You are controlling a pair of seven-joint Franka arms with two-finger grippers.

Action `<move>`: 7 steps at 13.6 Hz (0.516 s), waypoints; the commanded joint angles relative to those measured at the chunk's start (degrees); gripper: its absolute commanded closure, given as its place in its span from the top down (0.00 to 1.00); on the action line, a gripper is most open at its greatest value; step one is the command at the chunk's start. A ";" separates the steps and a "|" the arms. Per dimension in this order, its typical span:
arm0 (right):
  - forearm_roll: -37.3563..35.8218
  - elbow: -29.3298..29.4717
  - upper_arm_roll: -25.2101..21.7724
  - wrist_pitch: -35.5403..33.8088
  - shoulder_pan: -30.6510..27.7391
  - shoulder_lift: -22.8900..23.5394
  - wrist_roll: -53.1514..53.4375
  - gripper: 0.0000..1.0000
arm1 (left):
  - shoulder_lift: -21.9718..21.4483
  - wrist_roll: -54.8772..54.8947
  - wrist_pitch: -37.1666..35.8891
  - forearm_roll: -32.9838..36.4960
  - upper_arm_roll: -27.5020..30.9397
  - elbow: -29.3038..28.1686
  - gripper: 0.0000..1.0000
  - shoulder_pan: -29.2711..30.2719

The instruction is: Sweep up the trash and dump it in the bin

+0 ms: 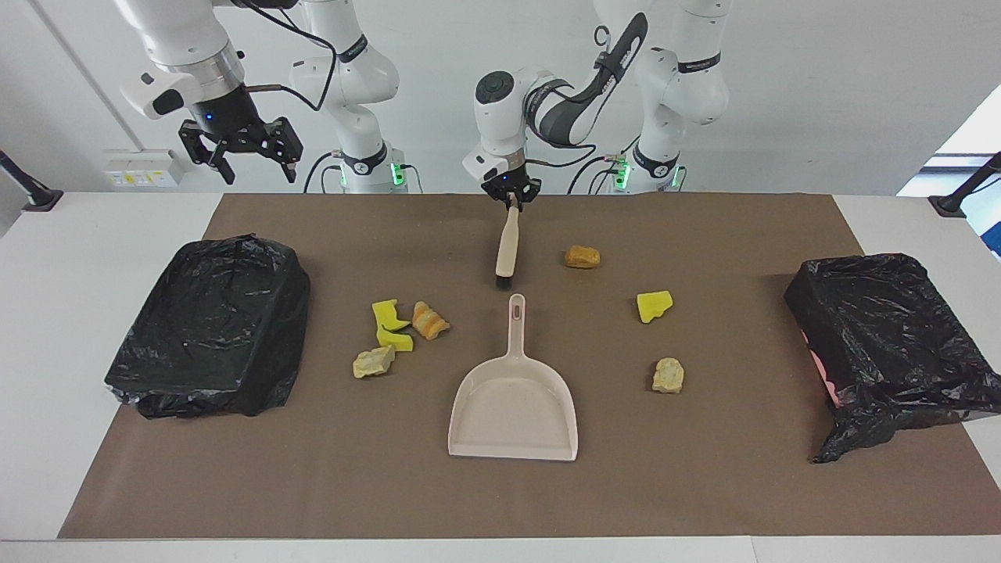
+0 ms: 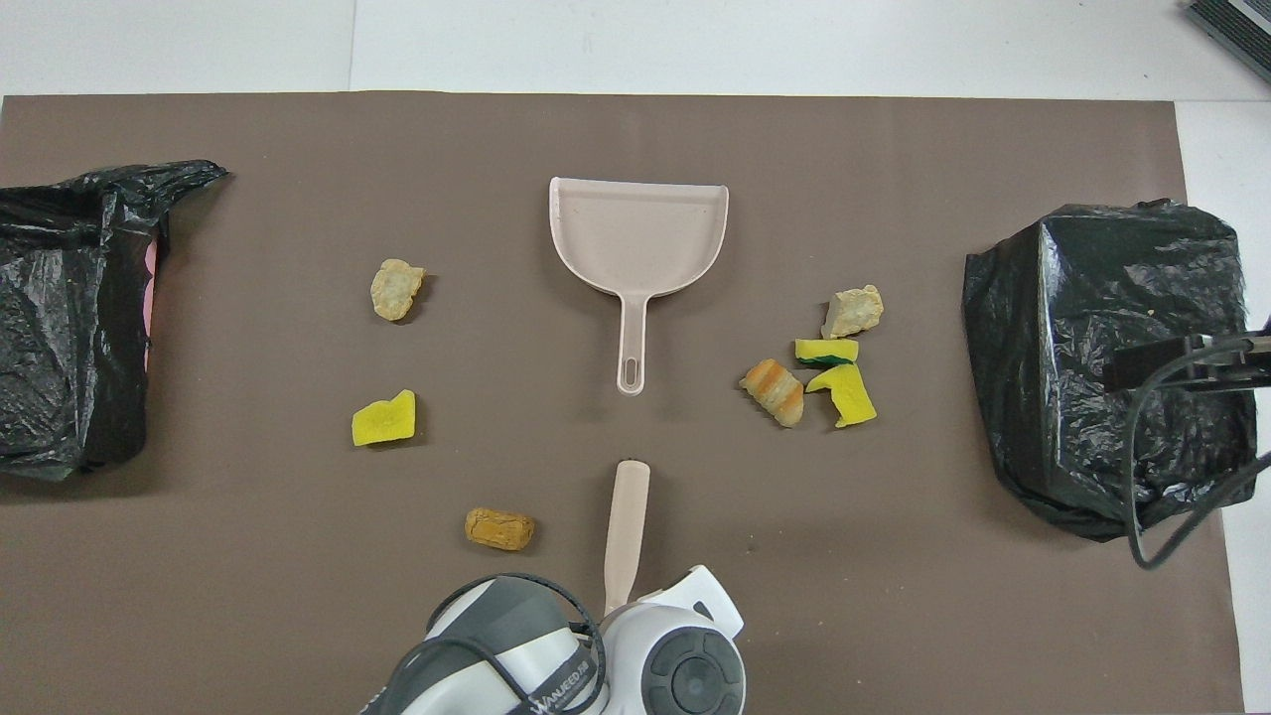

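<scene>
My left gripper (image 1: 512,195) is shut on the handle of the beige brush (image 1: 507,242), which hangs with its black bristles low over the mat, just nearer to the robots than the dustpan's handle tip; the brush also shows in the overhead view (image 2: 626,531). The beige dustpan (image 1: 512,407) (image 2: 635,238) lies flat and empty mid-mat. Trash toward the left arm's end: a tan-brown chunk (image 1: 582,256) (image 2: 499,528), a yellow chunk (image 1: 654,306), a pale beige chunk (image 1: 668,374). Toward the right arm's end lies a cluster: yellow pieces (image 1: 391,324), an orange-striped chunk (image 1: 428,320), a pale chunk (image 1: 373,361). My right gripper (image 1: 242,148) is open, raised.
A bin lined with a black bag (image 1: 215,324) (image 2: 1102,367) stands at the right arm's end of the brown mat, under the right gripper. A second black-bagged bin (image 1: 884,336) (image 2: 60,308) stands at the left arm's end.
</scene>
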 commanded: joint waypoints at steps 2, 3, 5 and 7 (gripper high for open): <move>1.14 -1.13 3.24 3.09 -0.20 0.57 5.35 1.00 | -4.97 6.00 -7.72 -0.77 -0.04 -2.88 0.00 2.88; 1.49 -0.95 4.38 3.54 -0.20 1.27 6.67 1.00 | -6.28 7.15 -7.64 -0.85 -0.04 -4.98 0.00 2.88; 2.11 -0.78 6.22 5.12 0.15 2.59 9.57 1.00 | -7.96 9.95 -7.81 -0.94 -0.04 -8.07 0.00 4.19; 2.20 -0.69 6.59 6.43 1.90 4.35 12.64 1.00 | -8.41 13.73 -8.86 -1.03 0.05 -9.31 0.00 7.43</move>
